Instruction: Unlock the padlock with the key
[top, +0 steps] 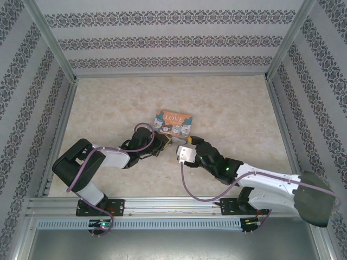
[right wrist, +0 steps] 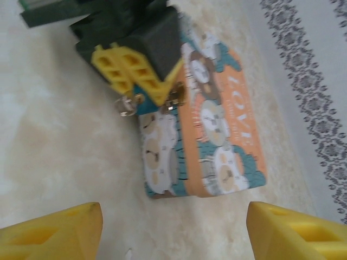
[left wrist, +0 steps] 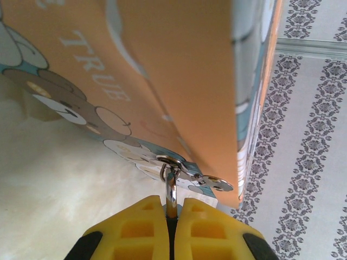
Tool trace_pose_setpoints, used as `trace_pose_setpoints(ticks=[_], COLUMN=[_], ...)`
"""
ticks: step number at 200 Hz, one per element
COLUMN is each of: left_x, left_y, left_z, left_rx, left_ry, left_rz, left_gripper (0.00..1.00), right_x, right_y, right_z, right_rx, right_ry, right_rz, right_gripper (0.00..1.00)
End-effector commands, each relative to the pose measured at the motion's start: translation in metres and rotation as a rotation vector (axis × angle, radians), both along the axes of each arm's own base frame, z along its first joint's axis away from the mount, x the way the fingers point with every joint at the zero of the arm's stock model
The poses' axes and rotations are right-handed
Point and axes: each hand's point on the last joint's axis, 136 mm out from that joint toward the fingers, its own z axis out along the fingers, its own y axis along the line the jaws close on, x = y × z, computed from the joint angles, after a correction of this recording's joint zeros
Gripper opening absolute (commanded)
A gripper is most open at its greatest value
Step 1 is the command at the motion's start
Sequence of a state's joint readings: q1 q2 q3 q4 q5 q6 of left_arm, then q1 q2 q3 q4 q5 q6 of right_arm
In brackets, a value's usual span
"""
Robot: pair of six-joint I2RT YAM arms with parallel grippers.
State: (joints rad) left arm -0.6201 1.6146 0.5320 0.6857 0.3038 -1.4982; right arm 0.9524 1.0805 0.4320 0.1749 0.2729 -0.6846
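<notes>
Reading the top view from the left, I find the left arm (top: 89,162) bent across the pale marbled table (top: 108,103). The left gripper (top: 161,142) sits at the near left corner of the printed tin (top: 174,122).

On the left wrist camera its yellow fingers (left wrist: 135,227) are pressed together, pinching the silvery shackle of the padlock (left wrist: 171,189) at the tips. The shackle rises out of the fingers and passes through a small metal eye (left wrist: 168,161) on the edge of the tin. The lock body is hidden between the fingers, so I cannot tell how it is turned. A flat metal tab (left wrist: 217,184) with a hole projects from the tin just beside that eye.

The tin lies flat on the table with its orange LOVE lid facing up and cartoon animals on the lid and side wall. On the right wrist camera a small silvery ring (right wrist: 127,106) hangs just beside the left fingers. I cannot tell what it is attached to.

The right gripper (right wrist: 174,214) is near the tin's near edge, apart from it. Its two yellow fingertips (right wrist: 59,230) stand spread wide and hold nothing
</notes>
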Motion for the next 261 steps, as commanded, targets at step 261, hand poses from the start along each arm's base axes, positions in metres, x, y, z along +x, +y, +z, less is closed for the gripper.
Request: trace_pose_setpoints(ticks=[261], left_x=[0.003], left_y=[-0.015], left_z=[0.026], left_rx=[-0.049], left_ry=[-0.052], left_rz=[-0.012], left_gripper=[0.00], right_x=[0.037], right_y=[0.063], right_z=[-0.028], right_rx=[0.094], right_ry=[0.016], right_rz=[0.001], right_gripper=[0.31])
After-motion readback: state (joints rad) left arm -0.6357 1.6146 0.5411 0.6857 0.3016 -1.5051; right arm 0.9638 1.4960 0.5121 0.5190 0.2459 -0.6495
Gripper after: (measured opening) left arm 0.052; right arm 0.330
